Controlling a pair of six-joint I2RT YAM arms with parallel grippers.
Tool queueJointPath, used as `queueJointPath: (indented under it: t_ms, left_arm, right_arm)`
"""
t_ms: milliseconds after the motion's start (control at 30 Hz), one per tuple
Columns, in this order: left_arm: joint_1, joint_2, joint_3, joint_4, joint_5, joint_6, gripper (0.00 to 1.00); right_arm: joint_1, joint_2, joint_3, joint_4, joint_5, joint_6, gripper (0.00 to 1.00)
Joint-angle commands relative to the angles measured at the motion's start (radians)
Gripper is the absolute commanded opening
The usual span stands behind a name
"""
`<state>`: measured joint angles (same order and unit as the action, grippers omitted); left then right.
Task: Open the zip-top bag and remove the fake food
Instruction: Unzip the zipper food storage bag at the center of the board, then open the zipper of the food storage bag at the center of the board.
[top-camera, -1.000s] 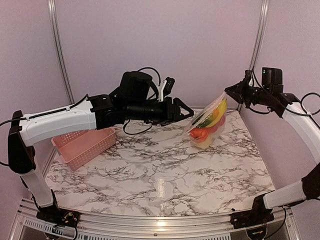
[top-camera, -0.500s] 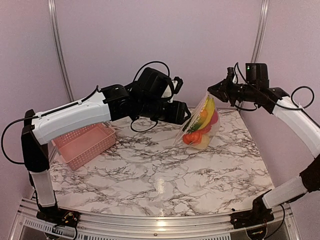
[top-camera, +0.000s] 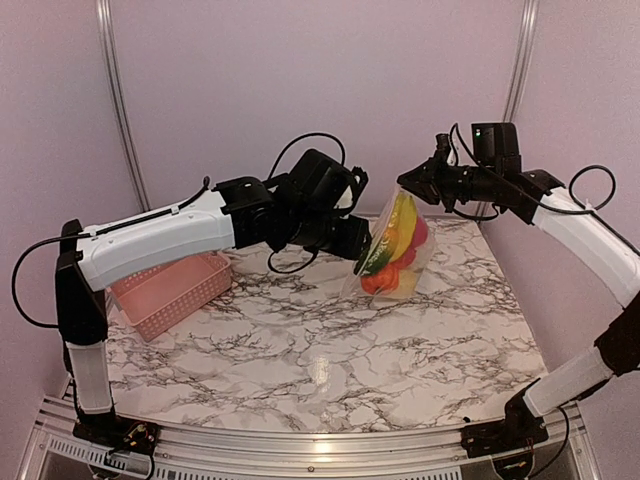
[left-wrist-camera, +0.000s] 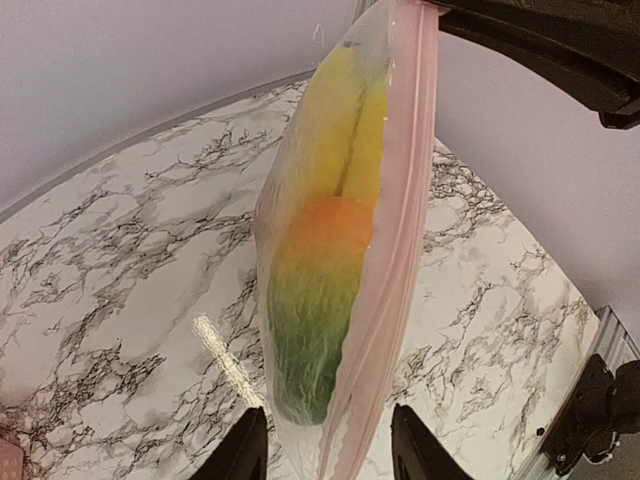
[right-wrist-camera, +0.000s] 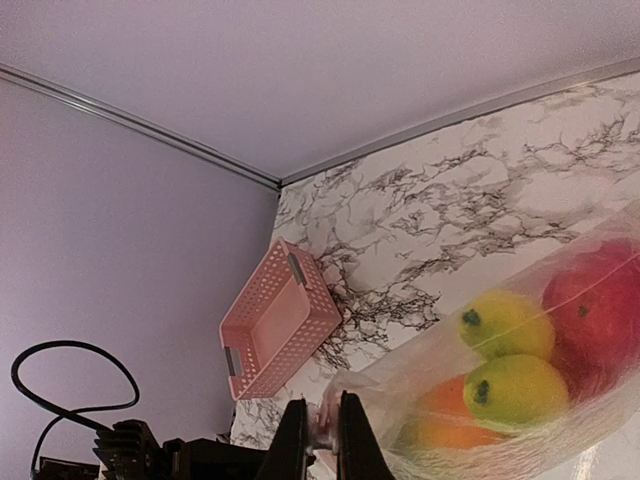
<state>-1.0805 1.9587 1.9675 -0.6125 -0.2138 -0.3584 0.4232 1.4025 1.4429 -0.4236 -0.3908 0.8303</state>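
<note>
Left claw (left-wrist-camera: 328, 430) now astride zip-top bag (left-wrist-camera: 320, 250)

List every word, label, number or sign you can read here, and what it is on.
None: no readable text shows in any view.
Bag: no print or label.
Basket: plain.
Table: only marble veining.

The clear, crinkly zip-top bag (top-camera: 398, 240) hangs upright below the right pincer (top-camera: 407, 187), pinched at its top corner, its pink zip edge between the spread fingers of the left pincer (left-wrist-camera: 328, 445); yellow, orange, green and red fake food (left-wrist-camera: 325, 270) sits bunched inside
</note>
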Motion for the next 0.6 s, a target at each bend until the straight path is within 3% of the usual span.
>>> queueJointPath:
  t_ms: [0,567]
  left_arm:
    - [-0.005,0.030,0.027,-0.028,-0.016,0.001,0.43]
    - [-0.004,0.088,0.071,-0.018,-0.038,-0.003,0.36]
  right_arm:
    - [0.016,-0.004,0.036,0.029,0.010,0.016,0.00]
    - [0.022,-0.008,0.017,0.040,-0.004,0.023,0.00]
